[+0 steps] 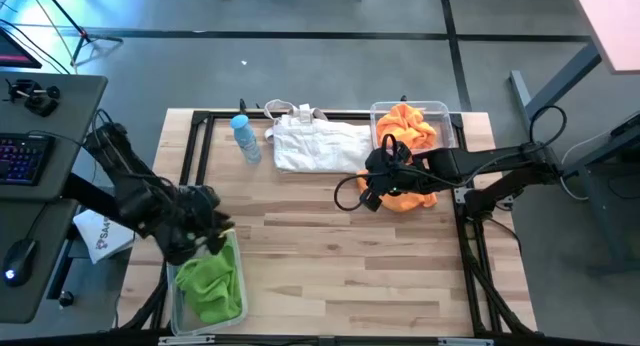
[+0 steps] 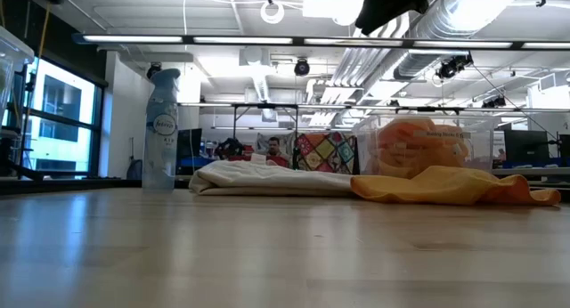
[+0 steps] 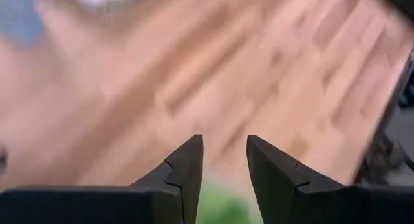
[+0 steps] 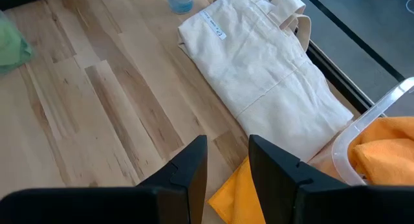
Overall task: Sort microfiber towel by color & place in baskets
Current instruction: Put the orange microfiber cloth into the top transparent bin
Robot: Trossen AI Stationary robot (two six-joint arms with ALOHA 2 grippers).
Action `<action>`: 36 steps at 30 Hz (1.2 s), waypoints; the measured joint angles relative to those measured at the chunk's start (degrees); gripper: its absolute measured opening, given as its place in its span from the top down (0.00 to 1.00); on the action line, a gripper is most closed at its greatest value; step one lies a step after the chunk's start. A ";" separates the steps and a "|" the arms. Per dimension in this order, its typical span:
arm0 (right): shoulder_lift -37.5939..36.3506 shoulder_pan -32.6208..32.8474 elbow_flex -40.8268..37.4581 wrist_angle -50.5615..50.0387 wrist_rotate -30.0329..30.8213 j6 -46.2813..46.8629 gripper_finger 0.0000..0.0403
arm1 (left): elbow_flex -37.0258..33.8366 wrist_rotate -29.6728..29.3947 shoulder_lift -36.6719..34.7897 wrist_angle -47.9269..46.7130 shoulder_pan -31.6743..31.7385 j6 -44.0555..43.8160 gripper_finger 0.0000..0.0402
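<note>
Orange towel (image 1: 412, 199) lies crumpled beside its basket (image 1: 380, 114).

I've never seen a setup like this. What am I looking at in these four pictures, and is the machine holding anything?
It is a robot with two dark arms at a wooden table, each ending in a two-finger pincer. One picture looks straight down, one looks level across the tabletop, and two come from cameras on the wrists.

The left pincer hangs over a clear bin of green towels. The right pincer hovers above an orange towel lying beside the other bin, which holds more orange ones. Both pincers stand a little apart and empty. A white bag and a spray bottle also lie there.
</note>
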 joint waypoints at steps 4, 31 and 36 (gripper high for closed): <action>0.00 0.00 0.00 0.00 0.00 2.40 0.73 | -0.02 -7.62 2.00 6.36 6.18 8.97 0.73; 2.95 -6.18 -15.50 -15.31 -15.87 27.27 0.73 | -0.11 14.87 7.59 38.14 41.33 59.45 0.73; -4.30 -7.24 -27.75 -11.34 -16.74 36.82 0.73 | -0.11 15.45 7.63 37.77 42.08 62.39 0.73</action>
